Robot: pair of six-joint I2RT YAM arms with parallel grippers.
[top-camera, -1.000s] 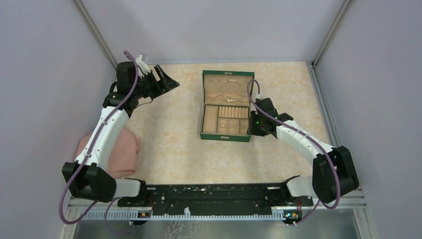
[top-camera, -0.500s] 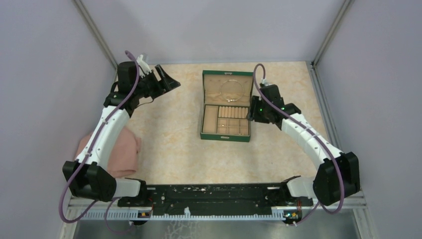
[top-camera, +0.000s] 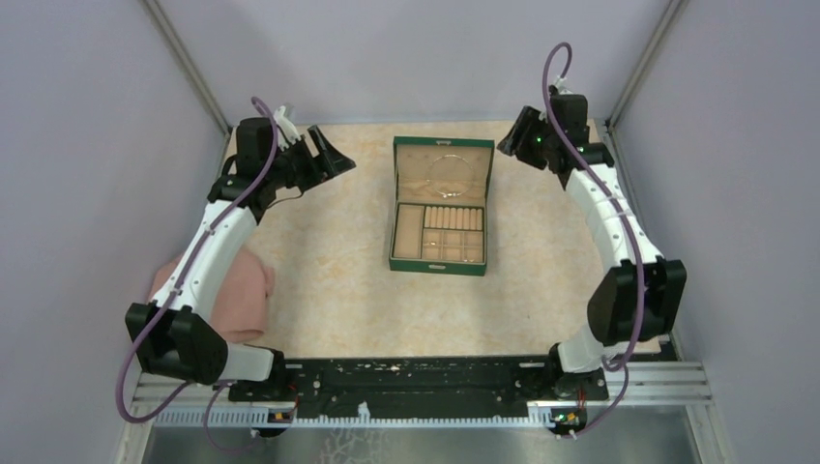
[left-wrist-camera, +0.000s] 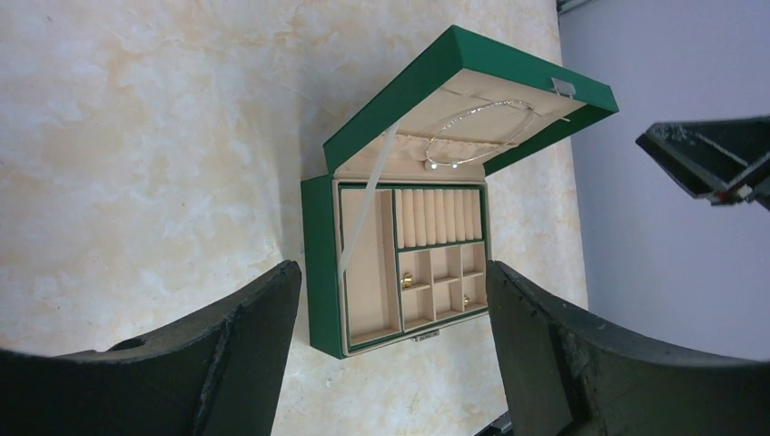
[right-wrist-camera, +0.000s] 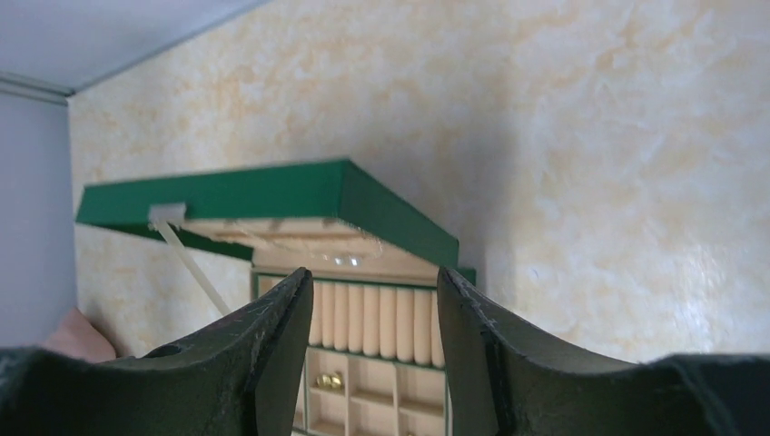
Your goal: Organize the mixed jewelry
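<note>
While left gripper (top-camera: 327, 155) and right gripper (top-camera: 515, 127) are hanging parted and empty, you are facing tiny, likely slippery gold pieces (left-wrist-camera: 407, 281) mid-frame, probably needing a fingertip pinch.

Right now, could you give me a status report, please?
Both open, empty: left gripper, right gripper. Gold pieces in box compartments; chain on lid. Nothing in the way.

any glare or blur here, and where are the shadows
Top external: even soft light, no glare, green box sharp. Left wrist: box crisp, own jaws dark and soft-edged. Right wrist: jaws blurred, a soft shadow on the table beside the lid.
</note>
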